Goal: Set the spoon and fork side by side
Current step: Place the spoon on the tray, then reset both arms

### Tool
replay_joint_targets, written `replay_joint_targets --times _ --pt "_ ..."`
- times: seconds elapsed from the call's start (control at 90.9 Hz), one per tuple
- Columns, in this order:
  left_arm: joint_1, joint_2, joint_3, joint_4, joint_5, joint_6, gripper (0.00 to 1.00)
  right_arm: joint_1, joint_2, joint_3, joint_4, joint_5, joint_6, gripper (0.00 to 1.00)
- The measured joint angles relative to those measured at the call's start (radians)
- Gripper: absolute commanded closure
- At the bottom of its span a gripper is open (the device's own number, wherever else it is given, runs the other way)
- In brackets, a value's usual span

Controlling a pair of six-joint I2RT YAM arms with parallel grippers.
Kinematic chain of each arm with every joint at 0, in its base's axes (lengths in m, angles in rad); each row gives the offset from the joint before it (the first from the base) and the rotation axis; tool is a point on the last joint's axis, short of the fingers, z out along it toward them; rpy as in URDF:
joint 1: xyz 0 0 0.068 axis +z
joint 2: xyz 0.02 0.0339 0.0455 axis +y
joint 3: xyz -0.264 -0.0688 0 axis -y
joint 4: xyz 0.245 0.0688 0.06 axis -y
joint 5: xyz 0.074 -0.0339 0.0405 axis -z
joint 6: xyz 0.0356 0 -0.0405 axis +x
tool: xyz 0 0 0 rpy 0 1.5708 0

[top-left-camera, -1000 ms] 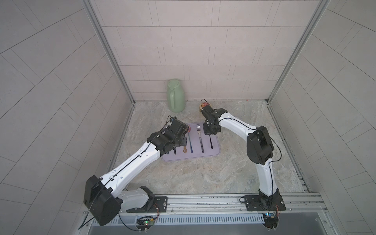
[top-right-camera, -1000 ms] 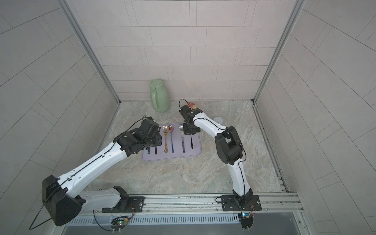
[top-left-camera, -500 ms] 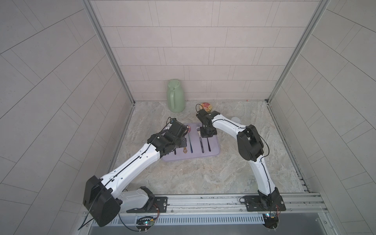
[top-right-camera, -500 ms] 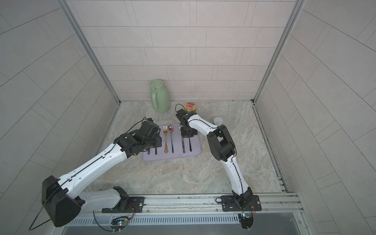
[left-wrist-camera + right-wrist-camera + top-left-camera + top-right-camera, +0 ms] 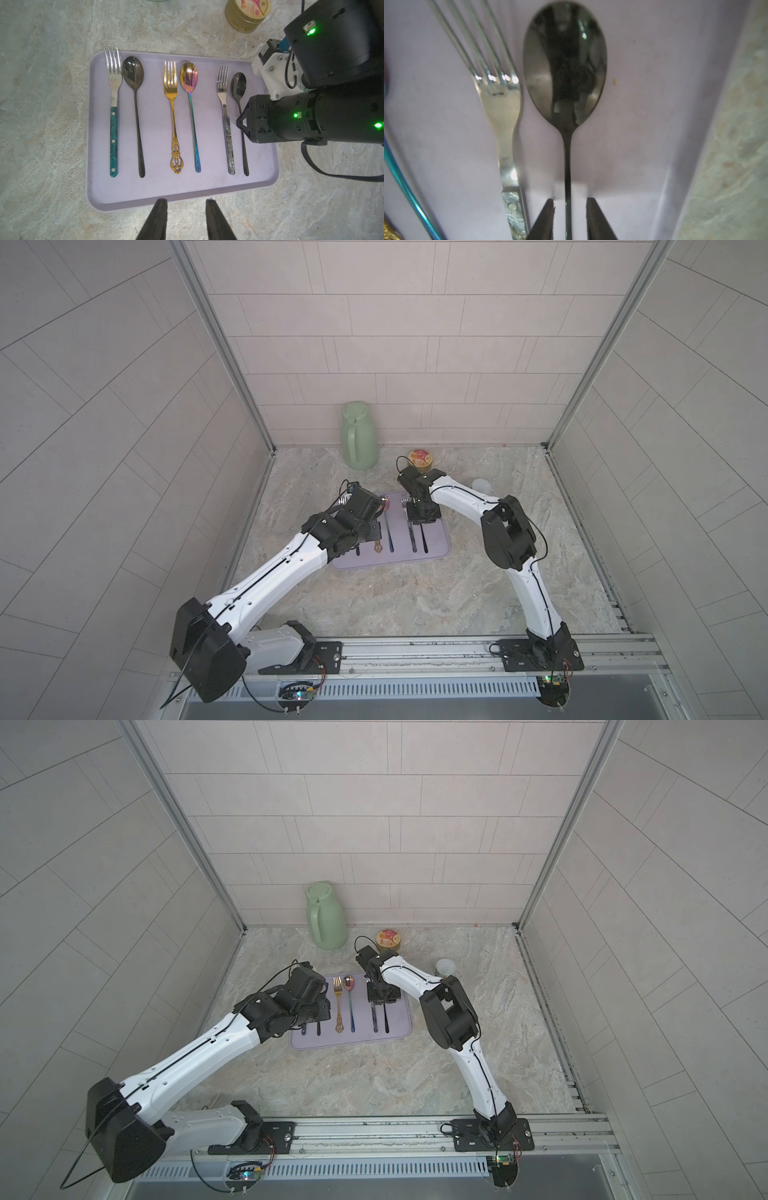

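Note:
A black spoon [image 5: 564, 68] lies flat on the lavender tray [image 5: 145, 193], right beside a silver fork [image 5: 502, 108] with a marbled grey handle; both are parallel, heads toward the back wall. My right gripper [image 5: 570, 200] is low over the spoon's thin handle. It is open, with a fingertip on each side of the handle and a gap on both sides. In both top views it hangs over the tray's right part [image 5: 419, 522]. My left gripper [image 5: 186, 202] is open and empty, above the tray's near edge.
Two more pairs lie on the tray: a teal-handled fork [image 5: 113, 116] with a black spoon [image 5: 134, 83], and a gold fork [image 5: 171, 97] with a rainbow spoon [image 5: 189, 83]. A green jug [image 5: 358, 437], a gold tin [image 5: 420, 458] and a small pale cup [image 5: 482, 486] stand behind.
My right gripper has carried the spoon left and a little toward the front and opened off it; the spoon lies free beside the fork. The left arm has barely moved.

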Motion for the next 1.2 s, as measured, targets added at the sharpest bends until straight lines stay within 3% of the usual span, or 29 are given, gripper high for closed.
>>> replay_joint_targets --times 0.275,0.44,0.671,0.902,1.079,1.2 --pt "0.023 0.0 -0.019 0.011 -0.066 -0.003 0.61 -0.023 -0.183 -0.151 0.01 0.01 -0.001 0.64" --pt "0.039 -0.018 -0.037 0.084 -0.169 0.038 0.46 -0.052 -0.402 -0.294 0.075 0.04 0.004 0.53" --pt "0.06 -0.144 -0.193 0.316 -0.373 0.124 0.12 -0.088 -0.702 -0.488 0.187 0.167 -0.032 0.42" --pt "0.122 -0.21 -0.425 0.631 -0.582 0.319 0.1 -0.127 -0.912 -0.774 0.378 0.336 -0.139 0.35" --pt "0.241 -0.182 -0.59 0.879 -0.589 0.434 0.08 -0.198 -1.057 -1.015 0.593 0.435 -0.249 0.17" --pt "0.335 -0.127 -0.683 1.036 -0.544 0.468 0.06 -0.268 -1.125 -1.173 0.821 0.445 -0.343 0.15"
